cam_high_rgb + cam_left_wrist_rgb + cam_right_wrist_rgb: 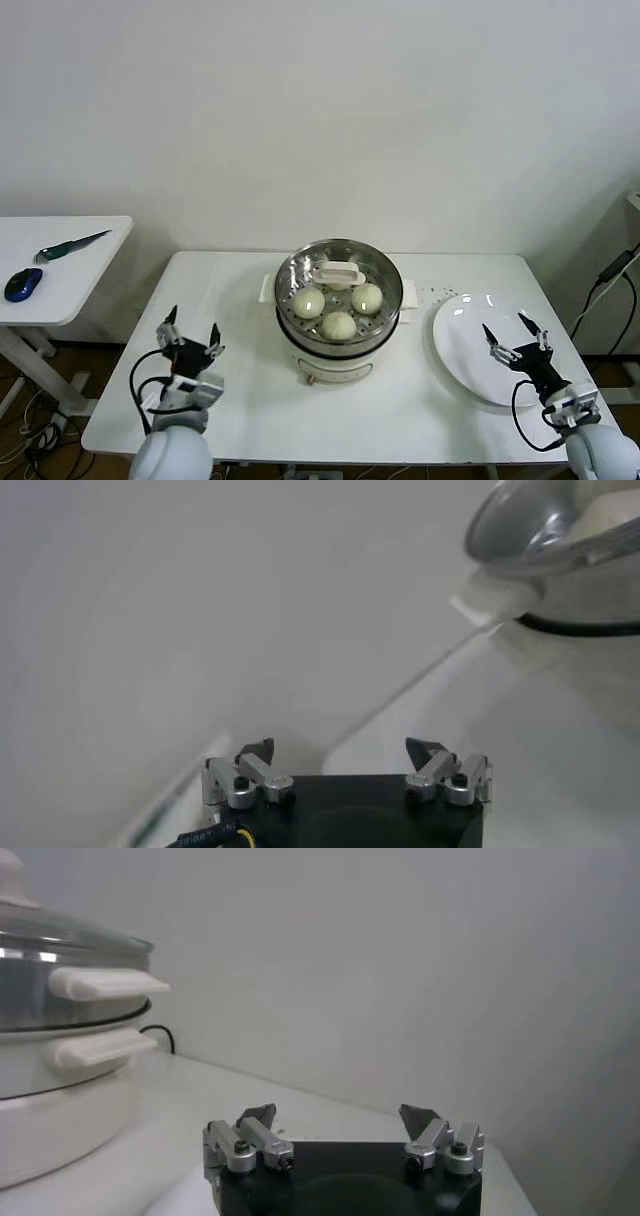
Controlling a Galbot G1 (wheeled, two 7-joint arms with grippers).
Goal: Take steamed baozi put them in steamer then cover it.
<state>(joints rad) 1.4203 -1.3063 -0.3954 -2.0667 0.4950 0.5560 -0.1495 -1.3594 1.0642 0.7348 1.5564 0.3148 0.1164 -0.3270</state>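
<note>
The steel steamer point(338, 335) stands on its white pot base in the middle of the table. The clear glass cover point(385, 272) with a white bar handle point(338, 274) rests on it. Three cream-white baozi point(338, 324) show through the glass; a fourth is hidden. My left gripper point(190, 335) is open and empty, high over the table's front left. My right gripper point(515, 333) is open and empty over the front edge of the white plate point(470, 340). The steamer also shows in the left wrist view point(560, 530) and in the right wrist view point(60, 998).
The flat white plate at the right holds nothing. A side table point(75, 255) at the far left carries a blue mouse point(23, 284) and a knife point(70, 245). A cable point(610, 275) hangs at the far right. A white wall stands behind.
</note>
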